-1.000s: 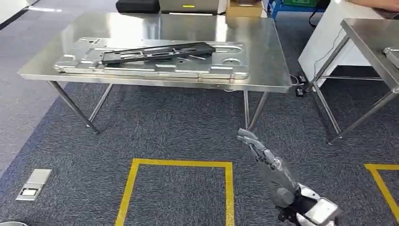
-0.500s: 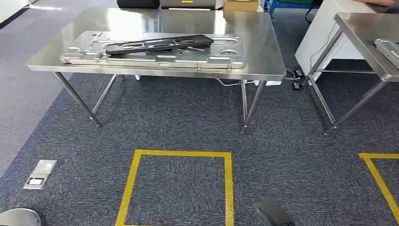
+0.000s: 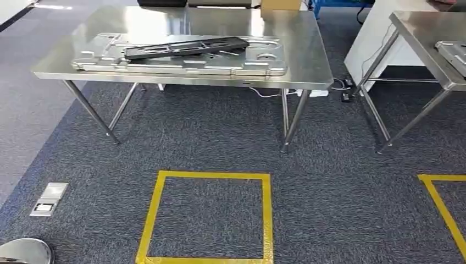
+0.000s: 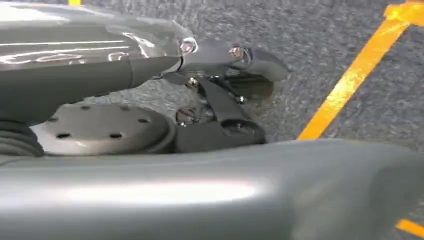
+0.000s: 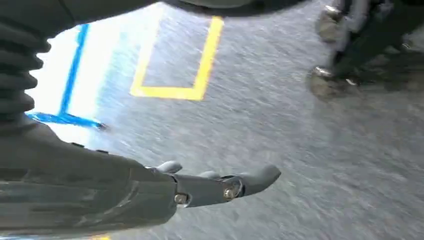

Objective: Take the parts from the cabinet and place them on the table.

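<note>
Arm drops away as the robot stands back from the table

Change first: a second ago the right arm reached up into the head view toward the table; half a second ago only a dark tip of it showed at the lower edge; now it has left that view. The whole scene has also slid a little across those frames, which is the camera shifting, not the furniture. My reading is that a placement is finished and the robot is free to go back to the cabinet for more.

The right hand point(image 5: 220, 187) hangs over the carpet, fingers stretched out straight and holding nothing. The left hand point(image 4: 230, 95) hangs beside the robot's body; its dark fingers carry nothing I can make out, but whether they are spread or curled I cannot tell.

The parts already lie on the steel table point(image 3: 308, 60): a broad silver plate point(image 3: 181, 61), flat, stamped with cut-outs and raised tabs, and across its top a long black bar point(image 3: 184, 48), matte, slotted, lying slightly askew. The tabletop is brushed and reflective on thin tubular legs. A second steel table point(image 3: 423, 38) to the right bears another pale metal piece point(image 3: 453, 52) at its edge. The floor is dark coarse carpet marked with a square of yellow tape point(image 3: 151, 214).
</note>
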